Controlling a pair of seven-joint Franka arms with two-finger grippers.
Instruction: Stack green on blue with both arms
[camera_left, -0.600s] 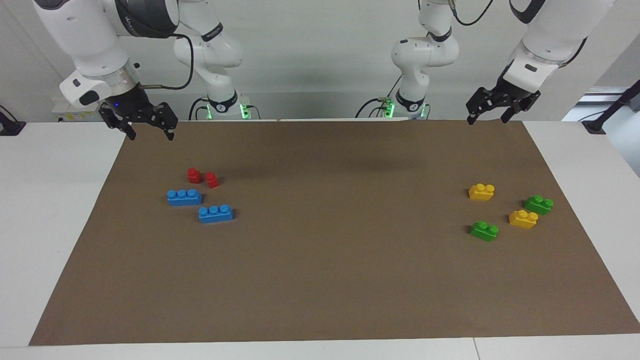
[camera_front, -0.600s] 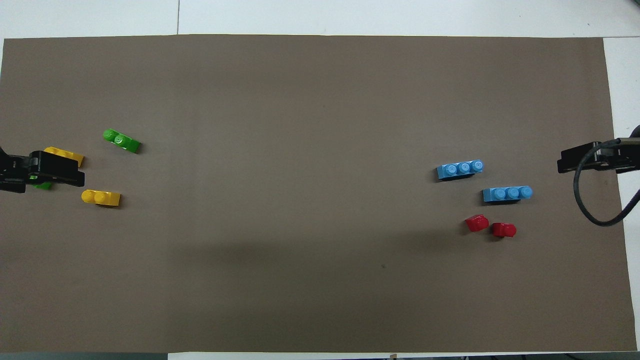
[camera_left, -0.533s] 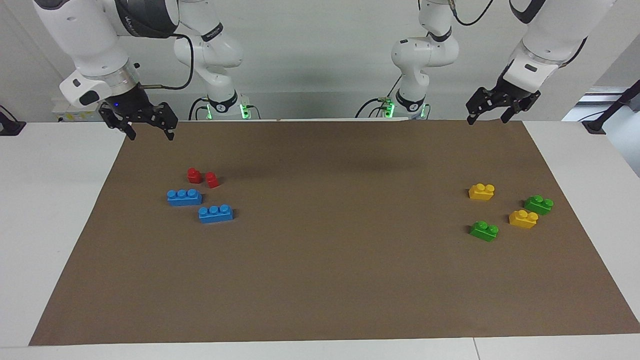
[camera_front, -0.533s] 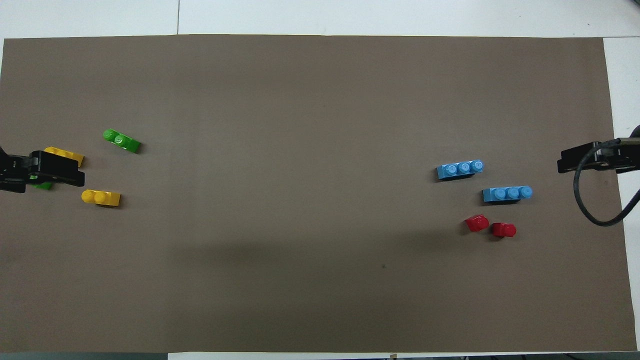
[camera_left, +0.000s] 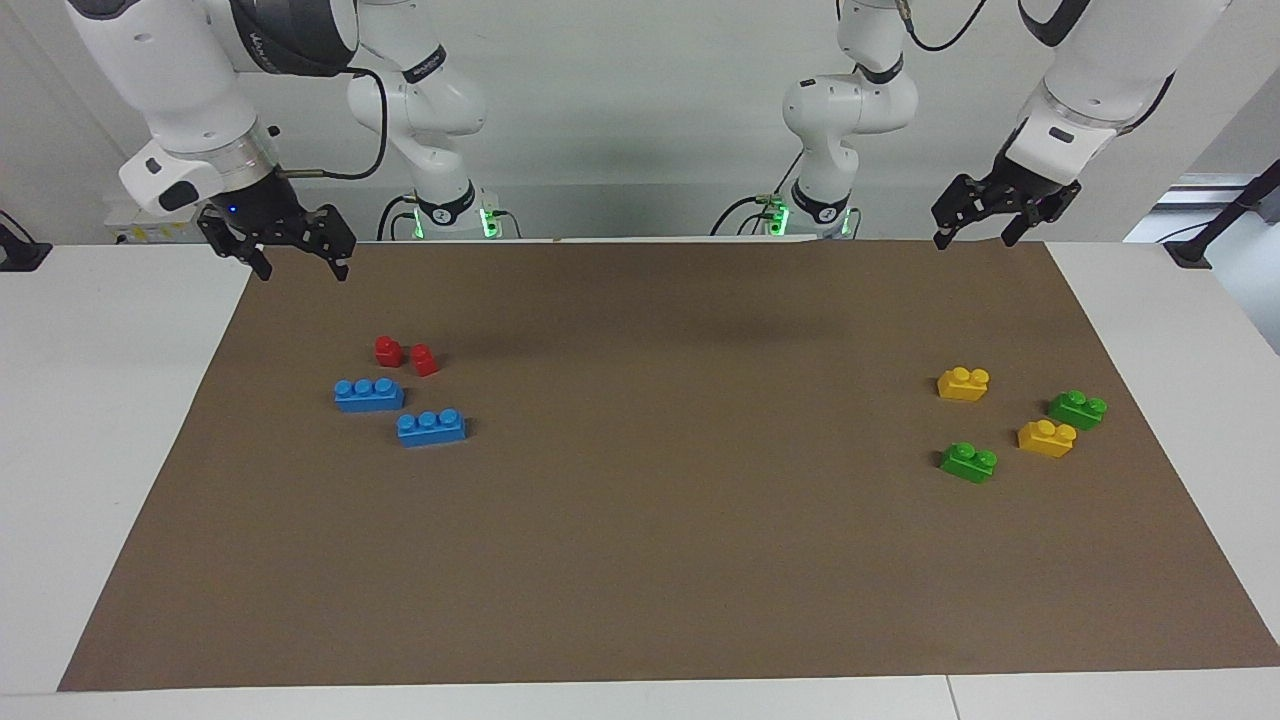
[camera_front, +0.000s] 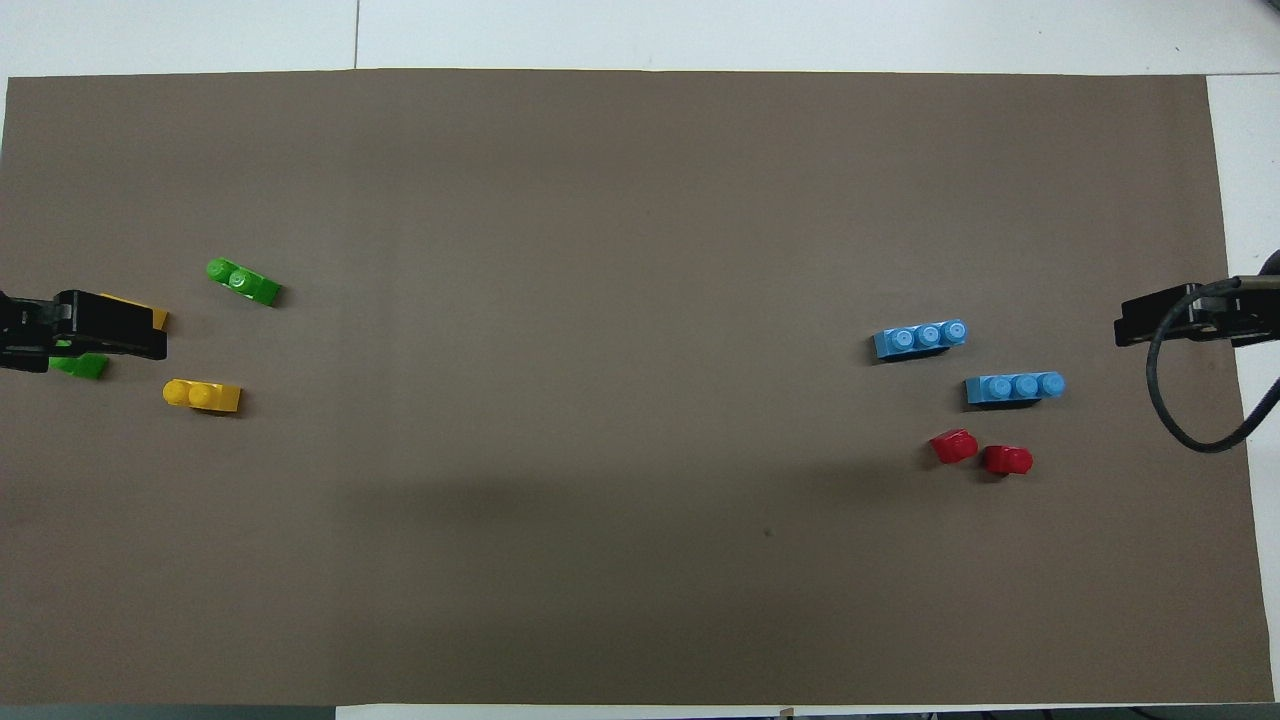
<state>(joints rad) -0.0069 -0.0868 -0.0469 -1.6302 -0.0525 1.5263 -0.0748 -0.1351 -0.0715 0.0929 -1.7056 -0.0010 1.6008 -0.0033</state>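
Note:
Two green bricks lie on the brown mat (camera_left: 640, 560) toward the left arm's end: one (camera_left: 968, 462) (camera_front: 243, 282) farther from the robots, the other (camera_left: 1077, 408) (camera_front: 82, 367) partly covered by the gripper in the overhead view. Two blue bricks (camera_left: 369, 393) (camera_left: 431, 427) lie toward the right arm's end, also in the overhead view (camera_front: 1015, 387) (camera_front: 920, 339). My left gripper (camera_left: 974, 240) (camera_front: 85, 327) hangs open and empty, high over the middle of the mat's end on its side. My right gripper (camera_left: 303, 272) (camera_front: 1180, 315) hangs open and empty over the middle of the mat's edge at its end.
Two yellow bricks (camera_left: 963, 383) (camera_left: 1046, 438) lie among the green ones. Two small red bricks (camera_left: 388, 350) (camera_left: 424, 359) lie just nearer to the robots than the blue ones. The white table (camera_left: 100, 420) shows around the mat.
My left gripper has shifted slightly, so more of the green brick under it shows in the overhead view. The right arm and all bricks are still.

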